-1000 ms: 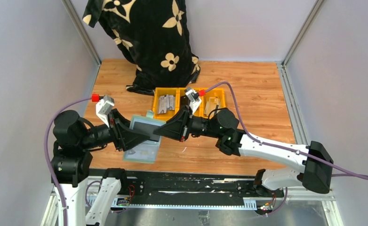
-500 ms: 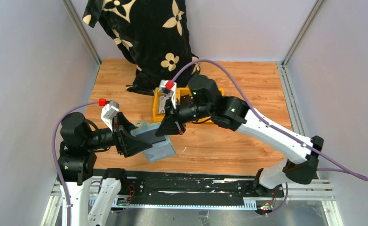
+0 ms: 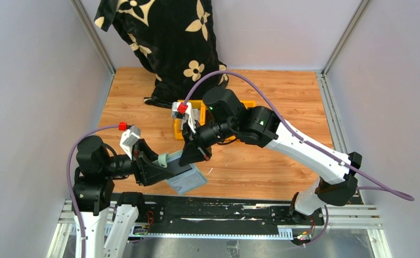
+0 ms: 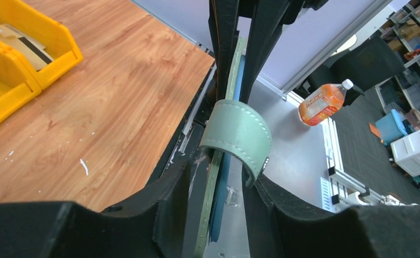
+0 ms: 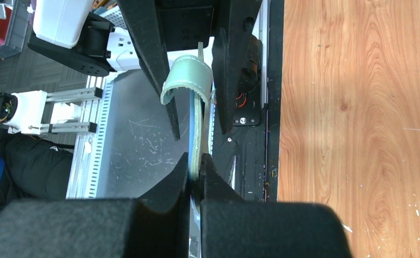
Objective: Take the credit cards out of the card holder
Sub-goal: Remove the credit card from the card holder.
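The sage-green card holder (image 3: 185,180) hangs at a slant just above the table's near edge. Its snap tab (image 4: 234,137) curls over the top. My right gripper (image 3: 195,155) is shut on the holder's upper edge; the right wrist view shows the holder (image 5: 198,123) pinched at that gripper (image 5: 195,161). My left gripper (image 3: 167,169) straddles the holder from the left, and a gap shows beside the holder at that gripper (image 4: 221,180). A dark blue edge shows inside the fold; I cannot tell if it is a card. A tan card with a dark stripe (image 4: 20,44) lies in a yellow bin.
Yellow bins (image 3: 182,129) stand mid-table, mostly hidden under my right arm. A black flowered cloth (image 3: 170,48) hangs at the back. The black front rail (image 3: 213,207) runs just below the holder. White walls close in both sides.
My right gripper turned almost in place and now reaches down to the holder from behind. The holder came down toward the near edge and turned to a slant. My left arm drew back.
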Tool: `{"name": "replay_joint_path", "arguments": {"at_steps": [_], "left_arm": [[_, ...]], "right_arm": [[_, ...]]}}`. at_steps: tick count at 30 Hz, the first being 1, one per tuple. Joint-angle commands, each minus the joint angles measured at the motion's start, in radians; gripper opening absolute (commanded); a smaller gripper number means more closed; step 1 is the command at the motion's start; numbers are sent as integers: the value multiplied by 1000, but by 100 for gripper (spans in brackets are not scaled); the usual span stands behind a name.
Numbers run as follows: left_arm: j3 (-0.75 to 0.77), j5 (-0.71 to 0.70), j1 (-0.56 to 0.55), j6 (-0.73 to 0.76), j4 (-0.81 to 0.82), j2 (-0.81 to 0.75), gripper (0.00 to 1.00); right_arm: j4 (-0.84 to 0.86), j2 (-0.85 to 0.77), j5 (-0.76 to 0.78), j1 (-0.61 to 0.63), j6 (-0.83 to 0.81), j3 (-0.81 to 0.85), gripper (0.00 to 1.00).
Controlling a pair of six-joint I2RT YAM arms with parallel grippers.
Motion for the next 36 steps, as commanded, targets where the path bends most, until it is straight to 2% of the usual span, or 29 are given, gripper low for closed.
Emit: {"name": "replay_joint_path", "arguments": {"at_steps": [1, 3, 5, 6, 9, 10, 20, 26, 30, 33, 36], "left_arm": [[24, 36, -2, -27, 3, 0, 39], [44, 38, -2, -36, 2, 11, 30], [61, 40, -2, -43, 1, 16, 25], [67, 46, -2, -46, 2, 12, 27], [73, 77, -2, -53, 1, -13, 52], [69, 81, -2, -52, 1, -36, 55], [41, 78, -2, -73, 1, -75, 54], [23, 85, -2, -49, 3, -65, 48], [8, 82, -2, -35, 3, -68, 37], [8, 62, -2, -33, 2, -63, 25], [39, 52, -2, -30, 0, -35, 24]], "right_arm": [[-87, 26, -24, 18, -55, 46, 0], [-97, 33, -28, 19, -64, 49, 0], [-105, 38, -33, 20, -70, 54, 0], [-107, 42, -33, 19, -76, 58, 0], [-119, 46, -20, 18, -81, 74, 0], [-122, 45, -24, 18, -83, 81, 0], [-95, 18, -89, 18, -81, 102, 0], [-95, 21, -97, 19, -70, 94, 0], [-88, 14, -106, 20, -69, 99, 0], [-81, 8, -116, 20, -68, 93, 0], [-73, 7, -115, 29, -71, 67, 0]]}}
